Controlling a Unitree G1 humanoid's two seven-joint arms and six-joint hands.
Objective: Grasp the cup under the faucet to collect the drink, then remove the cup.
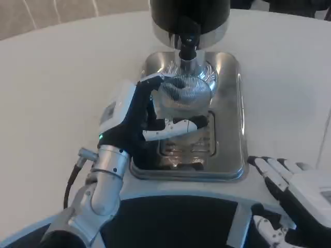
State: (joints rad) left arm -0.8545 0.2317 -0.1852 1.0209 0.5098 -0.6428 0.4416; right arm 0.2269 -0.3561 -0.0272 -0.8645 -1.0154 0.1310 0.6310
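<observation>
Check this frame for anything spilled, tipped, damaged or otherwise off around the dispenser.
Nothing stands out. The left hand holds the clear cup upright over the steel drip tray, just below the faucet. No liquid shows on the tray or the white table. The right hand hovers open beside the tray.

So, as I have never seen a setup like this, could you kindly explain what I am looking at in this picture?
This is the view from a camera on a humanoid robot's head, looking down at a white table. The silver forearm at the bottom left is its own. On the table stands a drink dispenser: a black body with a faucet over a shiny metal drip tray. The left hand holds a clear cup over the tray, just below the faucet. The right hand hovers near the tray's right corner, fingers apart, holding nothing.
</observation>
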